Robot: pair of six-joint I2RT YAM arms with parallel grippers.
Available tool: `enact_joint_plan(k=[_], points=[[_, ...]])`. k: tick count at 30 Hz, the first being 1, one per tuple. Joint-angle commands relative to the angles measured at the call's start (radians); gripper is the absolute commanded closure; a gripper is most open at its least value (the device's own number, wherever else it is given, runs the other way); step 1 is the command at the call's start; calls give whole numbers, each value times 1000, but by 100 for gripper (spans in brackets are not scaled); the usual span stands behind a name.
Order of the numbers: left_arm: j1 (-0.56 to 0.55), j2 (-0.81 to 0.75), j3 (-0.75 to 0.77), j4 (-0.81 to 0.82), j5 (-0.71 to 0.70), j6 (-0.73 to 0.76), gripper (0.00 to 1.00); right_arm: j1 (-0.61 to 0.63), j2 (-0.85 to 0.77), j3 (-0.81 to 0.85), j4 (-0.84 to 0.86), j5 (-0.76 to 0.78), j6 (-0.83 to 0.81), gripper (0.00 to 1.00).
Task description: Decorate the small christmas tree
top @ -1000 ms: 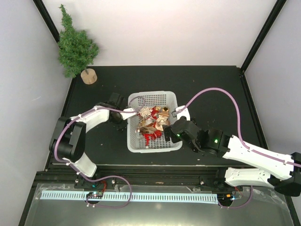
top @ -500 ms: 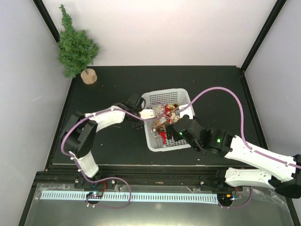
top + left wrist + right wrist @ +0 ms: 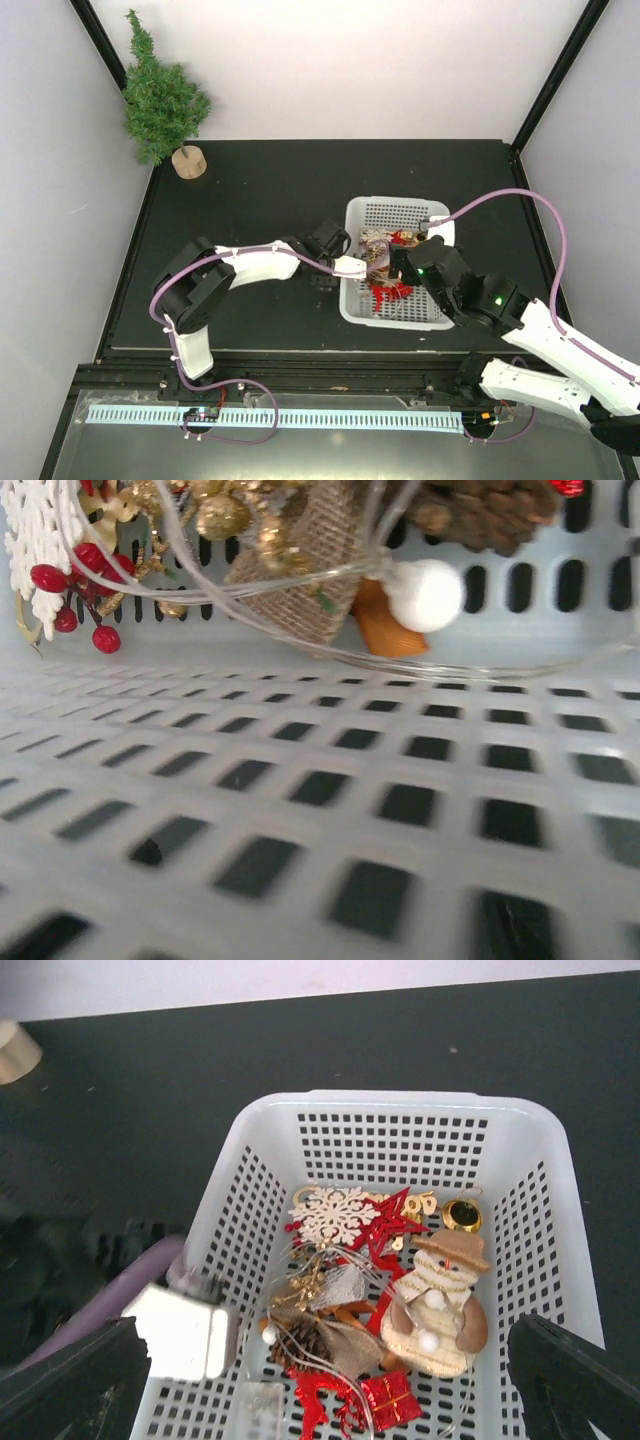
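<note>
Black desk [image 3: 250,180] carries the small christmas tree [image 3: 160,100] at its far-left corner, upright, tip skyward. Left gripper [image 3: 352,267], fingertips against the outside of the white basket [image 3: 395,210], is spread wide, holding nothing visible; right gripper [image 3: 325,1360] gapes empty above.

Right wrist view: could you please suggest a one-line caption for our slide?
Right gripper, jaws open, poised over the white basket holding a snowflake, red star, snowman and pinecone.

Matte black table [image 3: 260,180], plain white wall [image 3: 350,60] behind the table, pale walls [image 3: 50,220] on both its sides, black frame posts [image 3: 558,78] at its far corners, soft even light
</note>
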Motion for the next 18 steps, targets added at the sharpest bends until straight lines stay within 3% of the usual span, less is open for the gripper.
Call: enact_joint_plan(k=[1, 8, 18], points=[[-79, 25, 48, 66, -37, 94, 15, -54, -17, -15, 14, 15, 44, 2], [-108, 73, 234, -92, -22, -59, 15, -81, -16, 25, -17, 32, 24, 2], [-111, 26, 242, -236, 110, -134, 14, -109, -18, 47, -33, 26, 12, 2]])
